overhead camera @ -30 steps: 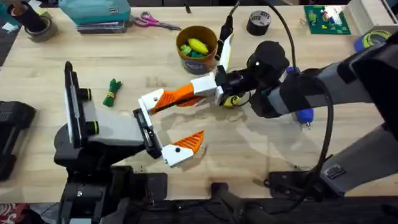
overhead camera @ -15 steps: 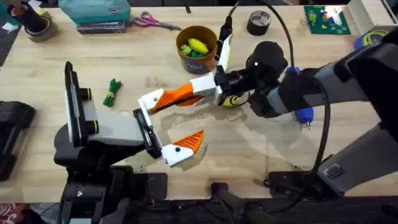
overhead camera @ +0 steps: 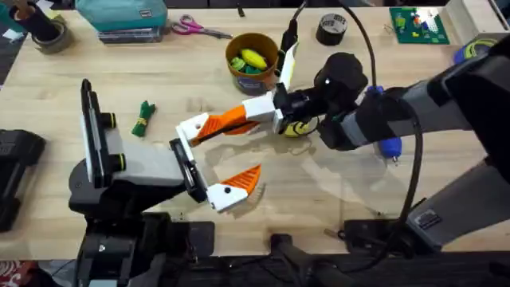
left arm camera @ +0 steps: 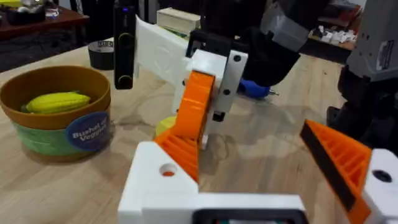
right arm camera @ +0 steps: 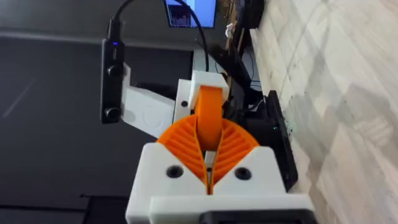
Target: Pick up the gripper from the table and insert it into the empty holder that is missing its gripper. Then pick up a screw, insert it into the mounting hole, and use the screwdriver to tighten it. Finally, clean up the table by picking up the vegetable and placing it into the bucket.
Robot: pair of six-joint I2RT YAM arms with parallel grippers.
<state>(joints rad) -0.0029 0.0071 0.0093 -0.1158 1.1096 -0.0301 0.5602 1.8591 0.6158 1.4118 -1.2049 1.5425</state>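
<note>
The dark green leafy toy vegetable (overhead camera: 143,118) lies on the pale wooden counter (overhead camera: 183,88). The left gripper (overhead camera: 225,157) has its jaws wide apart. The right gripper (overhead camera: 213,127) is clamped on the small orange ribbed fingertip (overhead camera: 231,120), pressing it against the left arm's white angular holder (overhead camera: 190,130). The orange-brown bucket (overhead camera: 252,60) stands behind; the blue screwdriver (overhead camera: 387,147) lies rightward.

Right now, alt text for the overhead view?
The right gripper, reaching across from the right, holds the orange tip against the holder on the left gripper, whose fingers are spread wide. The vegetable lies left of them, the bucket stands behind with toy pieces in it, and the screwdriver lies under the right arm.
</note>
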